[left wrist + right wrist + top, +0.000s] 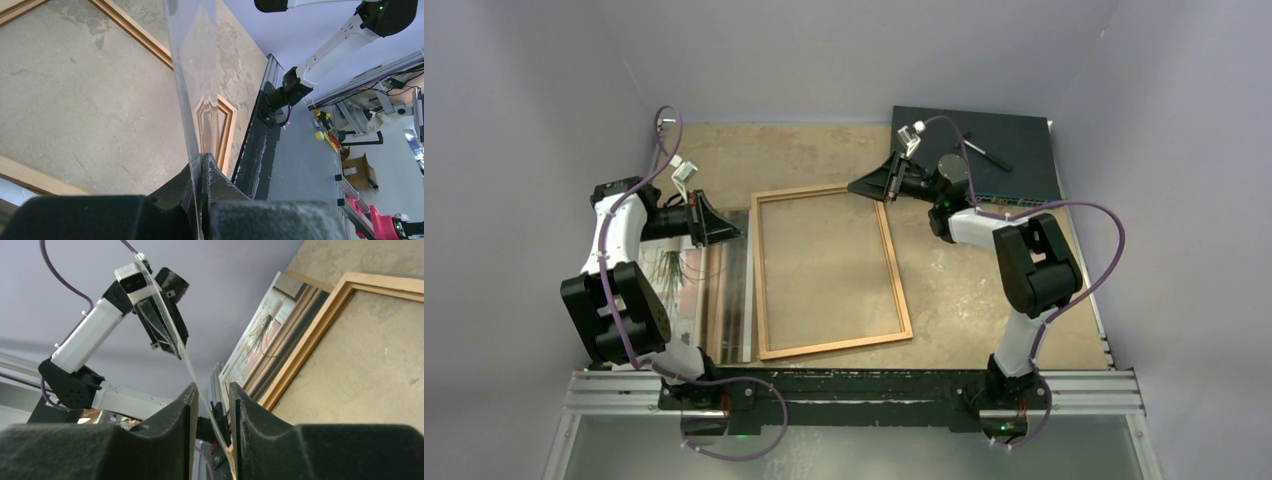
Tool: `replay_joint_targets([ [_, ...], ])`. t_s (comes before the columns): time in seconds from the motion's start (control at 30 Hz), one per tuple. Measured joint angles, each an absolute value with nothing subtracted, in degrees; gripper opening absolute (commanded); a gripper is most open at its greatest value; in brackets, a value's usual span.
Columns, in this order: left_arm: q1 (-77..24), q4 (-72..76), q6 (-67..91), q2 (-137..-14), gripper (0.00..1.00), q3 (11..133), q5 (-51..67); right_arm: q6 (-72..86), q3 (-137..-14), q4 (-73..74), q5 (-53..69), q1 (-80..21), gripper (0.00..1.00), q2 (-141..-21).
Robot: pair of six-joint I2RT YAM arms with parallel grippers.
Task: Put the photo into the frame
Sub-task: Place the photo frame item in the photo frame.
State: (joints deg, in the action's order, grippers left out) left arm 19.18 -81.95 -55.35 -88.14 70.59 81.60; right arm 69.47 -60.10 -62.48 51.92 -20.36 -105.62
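Note:
The frame (829, 270) lies flat in the middle of the table, with bare table showing inside it. The photo (716, 290) lies face up just left of it and also shows in the right wrist view (272, 337). My left gripper (736, 232) is shut on a clear pane (192, 75) and holds it on edge above the frame's left rail (135, 27). My right gripper (856, 186) hovers over the frame's far right corner. Its jaws stand apart on either side of the pane's far edge (189, 365), and the fingers (182, 410) do not pinch it.
A dark flat electronics box (984, 150) lies at the back right with a black-handled hammer on it. The metal rail (854, 392) carrying the arm bases runs along the near edge. Grey walls close in the left, back and right sides.

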Motion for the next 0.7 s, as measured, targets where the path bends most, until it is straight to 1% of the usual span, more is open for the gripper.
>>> replay_joint_targets([
  [0.17,19.18,-81.97,-55.33,-87.83,0.00,70.52,81.56,69.93,-56.77,-63.88,51.90,-20.62,0.44,-105.62],
  [0.27,19.18,-81.97,-55.33,-87.50,0.00,70.50,81.56,70.28,-54.39,-65.69,51.90,-20.71,0.46,-105.58],
  [0.43,19.18,-81.97,-55.33,-87.24,0.00,70.48,81.56,72.44,-48.73,-70.76,51.90,-20.73,0.44,-105.58],
  [0.7,19.18,-81.97,-55.33,-87.24,0.00,70.48,81.58,78.85,-39.27,-82.37,51.51,-21.71,0.36,-105.58],
])
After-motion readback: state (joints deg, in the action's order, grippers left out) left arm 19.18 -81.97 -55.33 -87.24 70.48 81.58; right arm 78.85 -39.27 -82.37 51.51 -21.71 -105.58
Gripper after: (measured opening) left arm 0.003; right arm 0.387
